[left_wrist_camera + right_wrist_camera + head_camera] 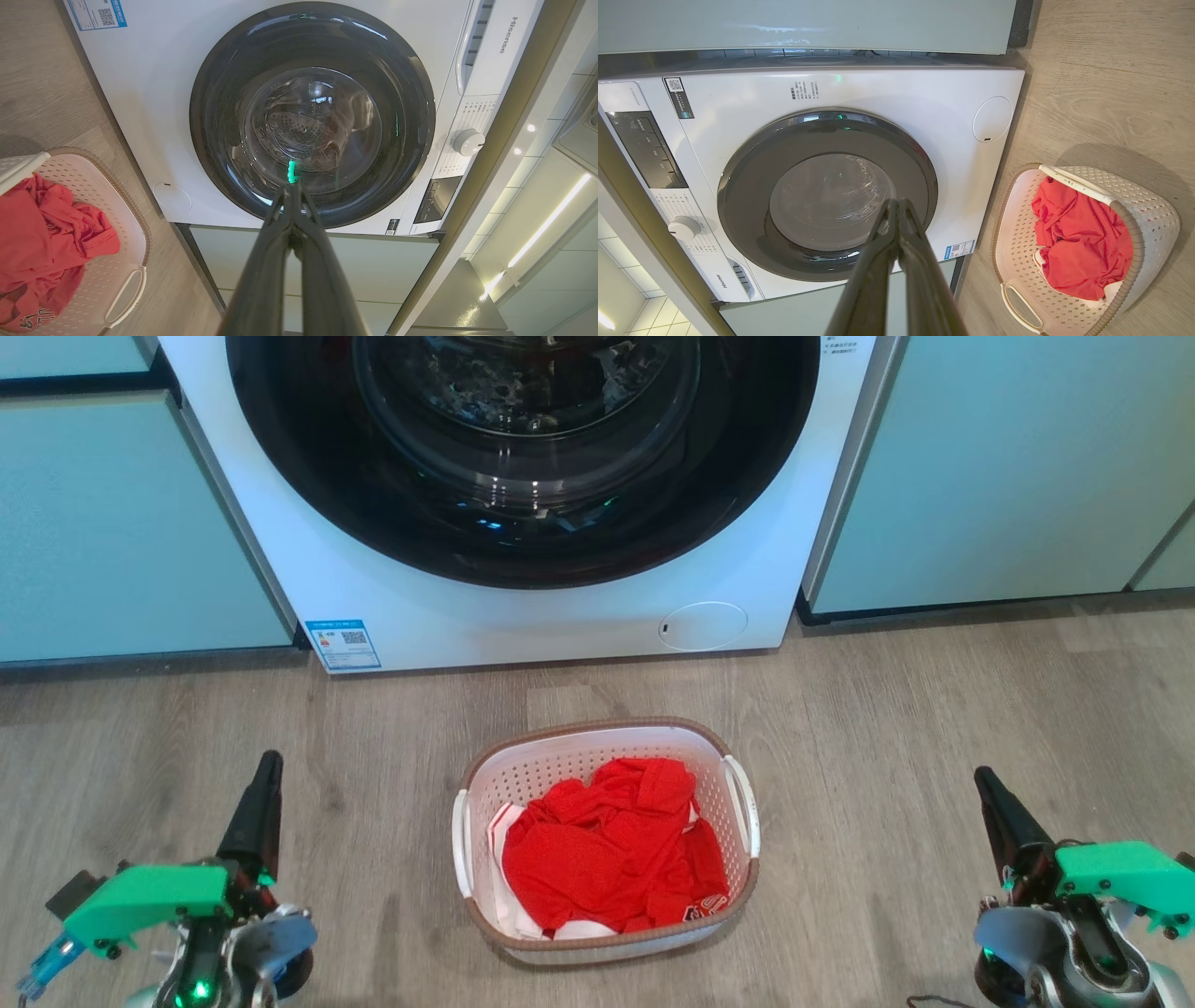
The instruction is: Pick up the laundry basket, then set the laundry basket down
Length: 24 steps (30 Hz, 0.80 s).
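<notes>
Head view: our left gripper (270, 763) and right gripper (983, 779) rest apart, both closed on nothing. Between them, the laundry basket (569, 767) stands on the floor (887, 709) before the washing machine (560, 616), either awaiting lifting or already set down. Any lift wants level handles (744, 803).

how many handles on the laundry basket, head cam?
2. On the laundry basket: left handle on its left wall, right handle on its right wall. The red clothing inside covers neither.
</notes>
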Motion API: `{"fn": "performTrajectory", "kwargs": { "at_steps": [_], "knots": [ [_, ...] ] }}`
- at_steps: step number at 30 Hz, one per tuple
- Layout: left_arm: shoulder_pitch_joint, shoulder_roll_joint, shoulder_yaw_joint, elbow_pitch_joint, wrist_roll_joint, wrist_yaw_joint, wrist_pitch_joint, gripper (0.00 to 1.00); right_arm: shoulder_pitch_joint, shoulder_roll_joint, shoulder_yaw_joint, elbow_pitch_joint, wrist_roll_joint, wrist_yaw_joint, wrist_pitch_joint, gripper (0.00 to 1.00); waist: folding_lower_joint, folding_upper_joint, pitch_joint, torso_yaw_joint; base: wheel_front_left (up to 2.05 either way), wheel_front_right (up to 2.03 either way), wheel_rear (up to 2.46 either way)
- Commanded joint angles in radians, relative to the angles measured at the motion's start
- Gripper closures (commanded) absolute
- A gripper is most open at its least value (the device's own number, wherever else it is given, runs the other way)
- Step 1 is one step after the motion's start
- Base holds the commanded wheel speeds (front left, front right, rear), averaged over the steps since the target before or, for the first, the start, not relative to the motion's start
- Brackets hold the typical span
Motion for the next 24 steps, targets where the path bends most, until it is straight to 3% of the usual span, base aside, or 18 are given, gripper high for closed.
{"fn": "performTrajectory", "kwargs": {
  "at_steps": [1,24],
  "knots": [
    [-0.056,0.008,0.034,-0.029,0.006,-0.007,0.003,1.0,-0.049,-0.006,0.018,-0.036,-0.005,-0.002,0.01,1.0,0.0,0.0,0.0,0.0,0.0,0.0,0.0],
    [-0.056,0.007,0.036,-0.029,0.008,-0.007,0.005,1.0,-0.049,-0.005,0.016,-0.036,-0.007,-0.002,0.012,1.0,0.0,0.0,0.0,0.0,0.0,0.0,0.0]
  ]
}}
